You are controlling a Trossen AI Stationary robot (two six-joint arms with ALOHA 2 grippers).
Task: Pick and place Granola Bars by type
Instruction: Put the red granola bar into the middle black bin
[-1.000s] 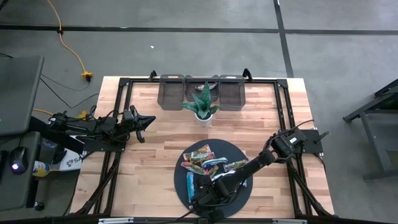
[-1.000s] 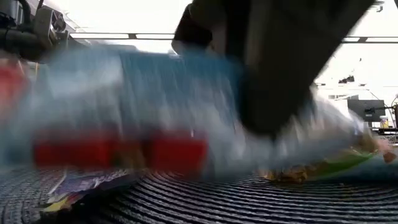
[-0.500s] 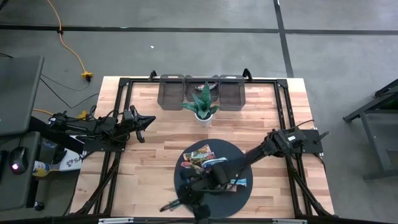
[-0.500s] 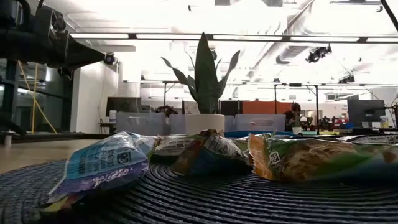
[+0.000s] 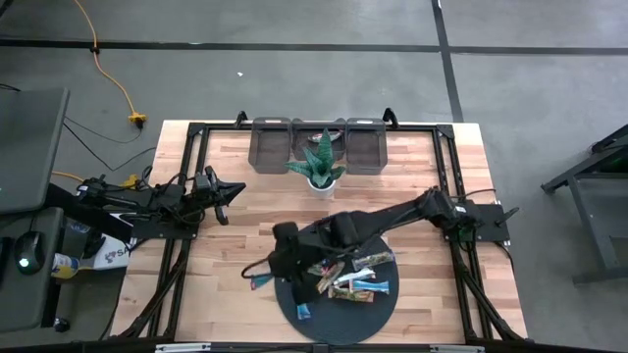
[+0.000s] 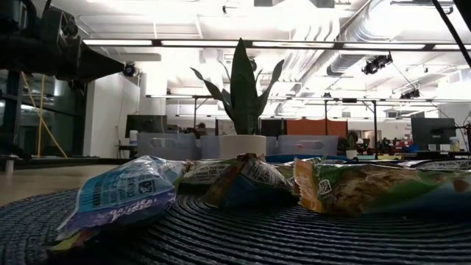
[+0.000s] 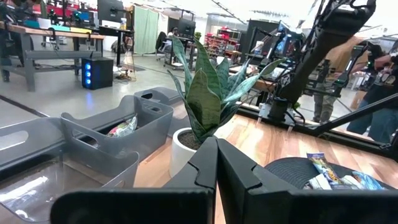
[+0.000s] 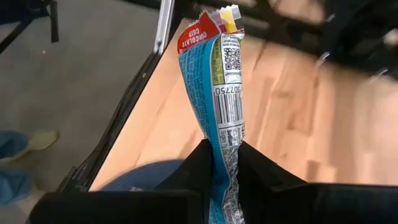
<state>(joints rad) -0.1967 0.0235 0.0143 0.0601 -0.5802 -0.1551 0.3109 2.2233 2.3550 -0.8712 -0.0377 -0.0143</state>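
Robotics lab / open-plan workshop w/ test rigs.
Bare grey concrete floor [image 5: 294,88] w/ dark taped lines; yellow extension cable [image 5: 113,74] trailing across it; light wood-plank table [image 5: 235,235] in a black metal frame w/ arms bolted on; exposed silver ceiling ducts [image 6: 368,37] & long strip lights [image 6: 184,43] overhead; rows of workbenches w/ dark monitors [image 7: 110,9], a blue-lit PC tower [image 7: 96,71], green partition curtain [image 7: 144,28]; people standing at benches in bkgd [image 7: 326,74].
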